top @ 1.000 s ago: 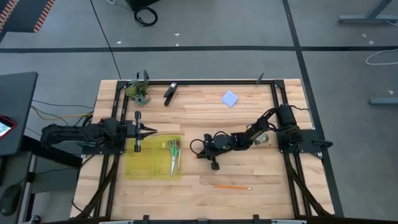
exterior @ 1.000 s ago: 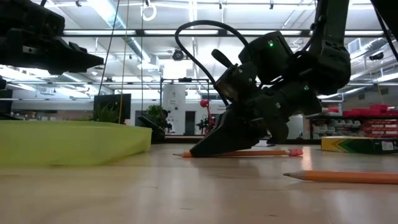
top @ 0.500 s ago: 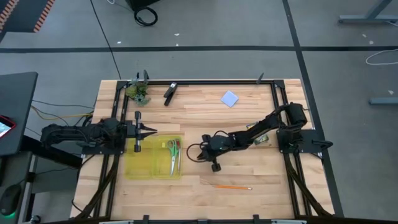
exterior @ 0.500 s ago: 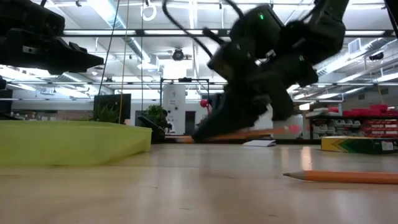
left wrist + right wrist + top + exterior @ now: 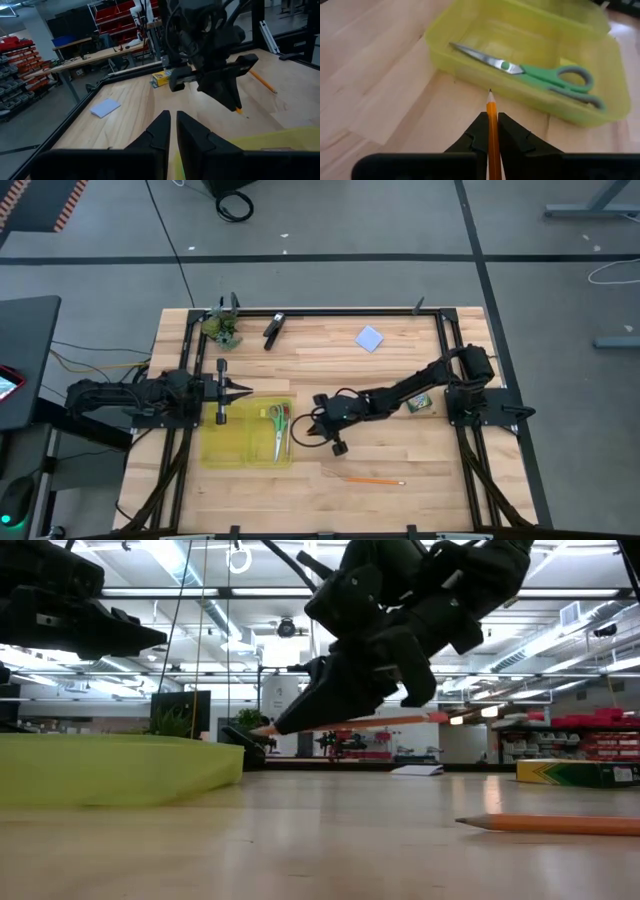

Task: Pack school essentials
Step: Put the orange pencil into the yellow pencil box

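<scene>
My right gripper (image 5: 490,131) pinched a pencil (image 5: 491,117); I needed its tip clear over the box's (image 5: 470,75) right wall before letting go.

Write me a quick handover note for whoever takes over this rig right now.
Right claw: shut on a pencil, lifted off the table, tip aimed at the yellow bin.
Left claw: idle above the bin's far edge, holding nothing.
Done: scissors lie in the bin.
Left: drop the held pencil in; then the second pencil on the near side of the table, the blue notepad at the far side, and the crayon box beside the right arm.
The black tool and green clump at the far left stay out.
</scene>
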